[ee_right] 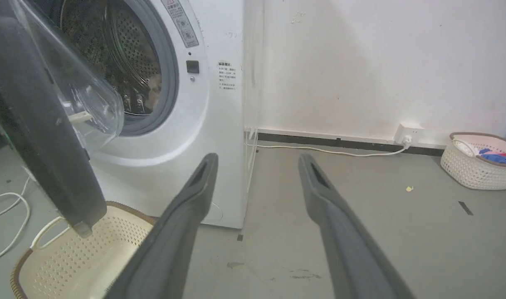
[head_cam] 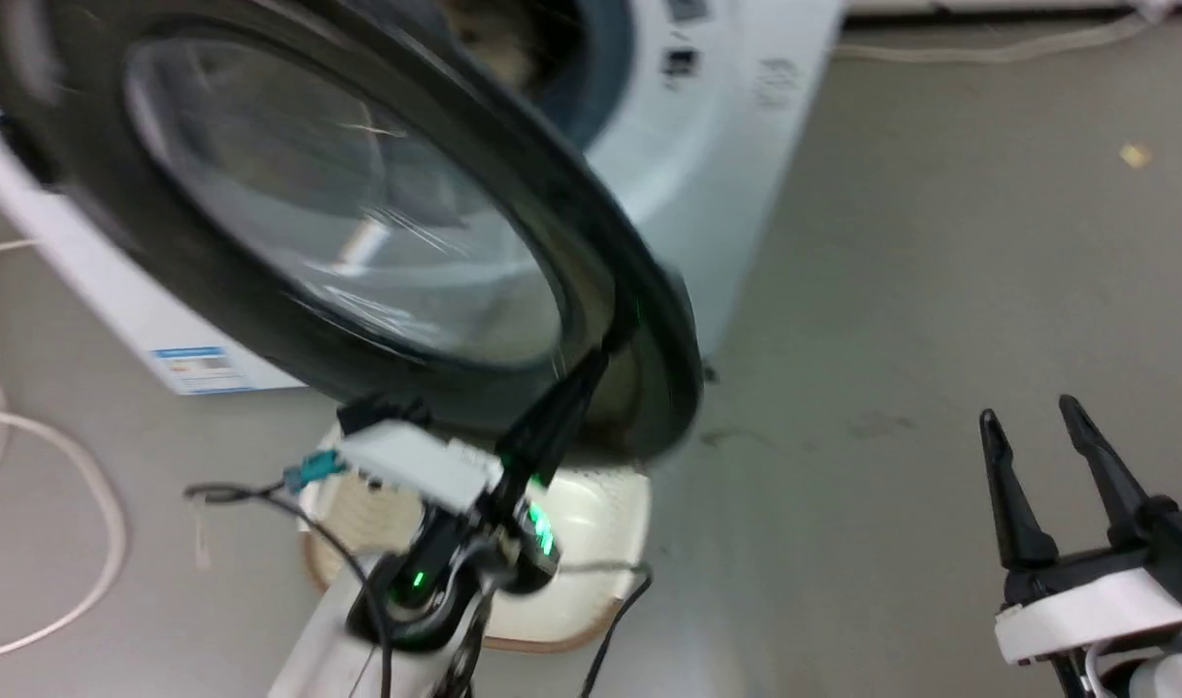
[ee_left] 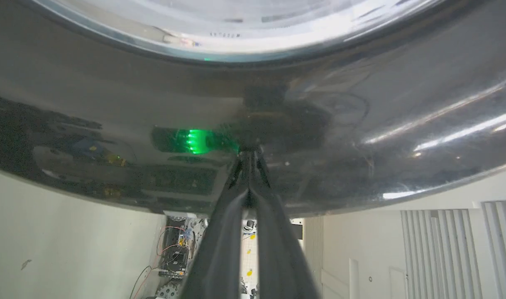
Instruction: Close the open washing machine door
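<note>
The washing machine door [head_cam: 261, 281] stands open, its glossy black ring and clear glass bowl swung out from the white washing machine [head_cam: 726, 145]. My left gripper [head_cam: 615, 334] is shut, its fingertips pressed against the door's black outer face near the free edge. In the left wrist view the closed fingers [ee_left: 236, 195] meet the shiny door [ee_left: 360, 137], which mirrors a green light. The right wrist view shows the door [ee_right: 41, 141] edge-on, the steel drum [ee_right: 124, 54] and the grey-blue ring. My right gripper [head_cam: 1037, 427] hangs open at the lower right, apart from the machine.
A cream laundry basket [head_cam: 600, 523] sits on the floor under the door; it is also in the right wrist view as basket [ee_right: 86, 257]. White cables [head_cam: 57, 514] loop at the left. A second basket with clothes [ee_right: 481, 166] stands by the wall socket. Grey floor stretches to the right.
</note>
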### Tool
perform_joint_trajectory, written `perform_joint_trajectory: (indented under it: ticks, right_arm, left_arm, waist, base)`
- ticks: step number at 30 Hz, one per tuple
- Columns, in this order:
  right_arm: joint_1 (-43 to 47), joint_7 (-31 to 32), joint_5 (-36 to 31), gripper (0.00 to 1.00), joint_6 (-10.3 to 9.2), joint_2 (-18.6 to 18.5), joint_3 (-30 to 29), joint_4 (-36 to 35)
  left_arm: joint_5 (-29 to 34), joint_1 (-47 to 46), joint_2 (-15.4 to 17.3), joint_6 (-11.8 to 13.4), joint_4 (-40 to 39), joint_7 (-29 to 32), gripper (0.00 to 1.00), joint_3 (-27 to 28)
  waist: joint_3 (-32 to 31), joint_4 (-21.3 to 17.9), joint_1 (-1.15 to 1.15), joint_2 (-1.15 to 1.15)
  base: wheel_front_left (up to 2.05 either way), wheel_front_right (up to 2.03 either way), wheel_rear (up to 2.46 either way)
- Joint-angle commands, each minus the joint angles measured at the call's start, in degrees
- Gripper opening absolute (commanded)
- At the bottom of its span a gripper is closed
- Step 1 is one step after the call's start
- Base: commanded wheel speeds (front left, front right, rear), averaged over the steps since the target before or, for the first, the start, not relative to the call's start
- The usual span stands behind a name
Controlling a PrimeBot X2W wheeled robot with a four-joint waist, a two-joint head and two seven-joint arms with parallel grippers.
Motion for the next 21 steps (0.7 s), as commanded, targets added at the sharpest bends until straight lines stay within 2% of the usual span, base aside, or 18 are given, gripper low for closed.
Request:
perform_joint_trajectory:
  ticks: [1, 5, 6, 12, 16, 20, 21]
  right_arm:
    - [-1.07, -0.24, 0.33, 1.0, 0.05, 0.39, 0.05, -0.13]
    - [-1.77, -0.24, 0.62, 1.0, 0.05, 0.9, 0.45, 0.06]
    - [-2.08, -0.24, 0.66, 1.0, 0.05, 1.12, 0.75, 0.17]
    - [-2.39, -0.24, 0.5, 1.0, 0.05, 1.65, 1.2, 0.49]
    - [-1.83, -0.24, 0.28, 1.0, 0.05, 1.44, 1.17, 0.45]
    - [-0.58, -0.24, 0.01, 1.0, 0.05, 1.11, 1.02, 0.3]
    - [-0.09, -0.24, -0.05, 1.0, 0.05, 0.97, 0.89, 0.24]
  left_arm:
    - [-0.64, -2.29, -0.13, -0.85, 1.18, -1.32, 0.0, -0.77]
    - [-2.39, -8.38, -0.13, -2.34, 6.66, -7.63, 0.0, -1.63]
    - [-3.82, -12.68, -0.13, -3.39, 10.61, -11.74, 0.0, -2.63]
    - [-5.81, -16.19, -0.14, -4.63, 14.88, -15.21, 0.0, -4.85]
    - [-3.54, -14.35, -0.1, -4.73, 14.0, -15.83, 0.0, -4.7]
    - [-0.56, -8.69, 0.79, -4.74, 9.4, -15.76, 0.0, -3.58]
    - [0.61, -6.97, 1.32, -4.74, 8.14, -15.91, 0.07, -3.51]
  waist:
    - [3.94, -4.67, -0.01, -0.01]
    - [5.09, -6.59, -0.01, -0.01]
    - [5.48, -7.15, -0.01, -0.01]
    - [4.68, -6.22, -0.01, -0.01]
    - [2.84, -4.17, -0.01, -0.01]
    - [0.1, -1.3, -0.01, -0.01]
    - [-0.8, -0.24, -0.01, -0.01]
  base:
    - [0.0, 0.0, 0.0]
    - [0.0, 0.0, 0.0]
    - [0.0, 0.0, 0.0]
    - [0.0, 0.0, 0.0]
    - [0.0, 0.0, 0.0]
    - [0.0, 0.0, 0.0]
    - [0.0, 0.0, 0.0]
